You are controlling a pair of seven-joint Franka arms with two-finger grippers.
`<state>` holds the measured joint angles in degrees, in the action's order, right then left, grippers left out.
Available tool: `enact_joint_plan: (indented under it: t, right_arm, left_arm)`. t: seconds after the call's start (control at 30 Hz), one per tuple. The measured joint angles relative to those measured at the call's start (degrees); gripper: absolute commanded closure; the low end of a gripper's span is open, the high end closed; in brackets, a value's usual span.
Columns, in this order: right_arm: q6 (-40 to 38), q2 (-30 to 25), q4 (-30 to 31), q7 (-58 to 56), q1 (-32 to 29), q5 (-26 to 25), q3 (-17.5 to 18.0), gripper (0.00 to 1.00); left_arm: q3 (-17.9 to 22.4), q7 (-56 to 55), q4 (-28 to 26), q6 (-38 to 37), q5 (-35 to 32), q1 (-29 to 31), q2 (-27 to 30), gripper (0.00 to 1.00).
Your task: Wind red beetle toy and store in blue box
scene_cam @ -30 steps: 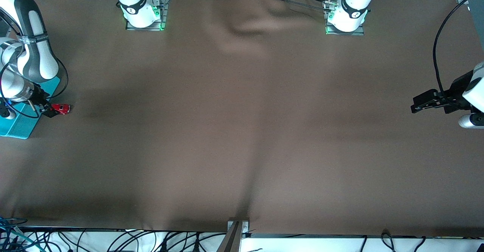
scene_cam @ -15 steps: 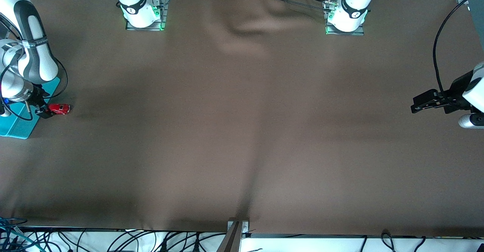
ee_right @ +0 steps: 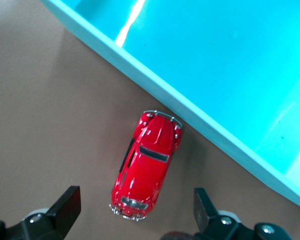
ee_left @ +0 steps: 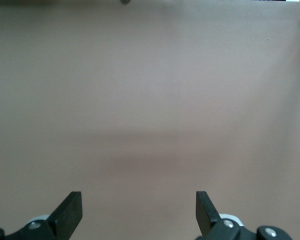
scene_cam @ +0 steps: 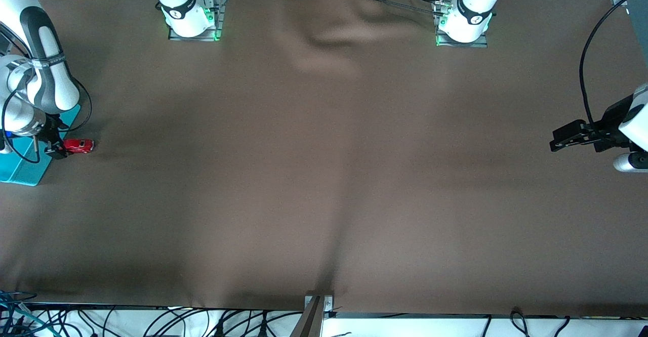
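Note:
The red beetle toy stands on the brown cloth at the right arm's end of the table, one end touching the outer wall of the blue box. In the right wrist view the red beetle toy lies end-on to the blue box, whose cyan inside holds nothing. My right gripper hangs open just over the toy's end away from the box, its fingers standing wide on either side of the car and apart from it. My left gripper waits open over bare cloth at the left arm's end, empty in the left wrist view.
The right arm's white links hide much of the box in the front view. A fold humps the cloth between the two bases. Cables hang below the table's front edge.
My right gripper has drawn back a little from the toy toward the box. The toy stays on the cloth. The left arm has not moved.

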<state>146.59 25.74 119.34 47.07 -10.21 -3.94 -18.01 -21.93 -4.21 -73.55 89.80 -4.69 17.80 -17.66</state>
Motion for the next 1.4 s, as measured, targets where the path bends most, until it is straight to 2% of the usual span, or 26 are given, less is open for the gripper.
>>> enact_joint_plan:
  t: [0.6,0.63,0.7,0.73,0.83,0.9,0.93,1.4]
  right_arm:
    - [4.0,3.4,0.0,0.6,-1.2,0.0,0.0,0.00]
    - [4.1,3.6,0.0,0.6,-1.3,0.0,0.0,0.04]
    - [4.3,3.8,0.0,0.6,-1.4,0.0,0.0,0.31]
    - [4.4,3.9,0.0,0.6,-1.4,0.0,0.0,0.40]
    - [4.5,4.0,0.0,0.6,-1.4,0.0,0.0,0.82]
    - [4.5,4.0,0.0,0.9,-1.4,0.1,0.0,0.98]
    - [4.5,4.0,0.0,1.3,-1.4,0.1,0.0,1.00]
    - [4.6,3.9,-0.1,2.9,-1.4,0.1,0.7,1.00]
  left_arm:
    - [0.0,0.0,0.0,0.0,0.0,0.0,0.0,0.00]
    - [0.0,0.0,0.0,0.0,0.0,0.0,0.0,0.00]
    - [0.0,0.0,0.0,0.0,0.0,0.0,0.0,0.00]
    - [0.0,0.0,0.0,0.0,0.0,0.0,0.0,0.00]
    - [0.0,0.0,0.0,0.0,0.0,0.0,-0.1,0.00]
    - [0.0,0.0,0.0,0.0,0.0,0.0,-0.1,0.00]
    - [0.0,0.0,0.0,0.0,0.0,0.0,-0.1,0.00]
    - [0.0,0.0,0.0,0.0,0.0,0.1,-0.1,0.00]
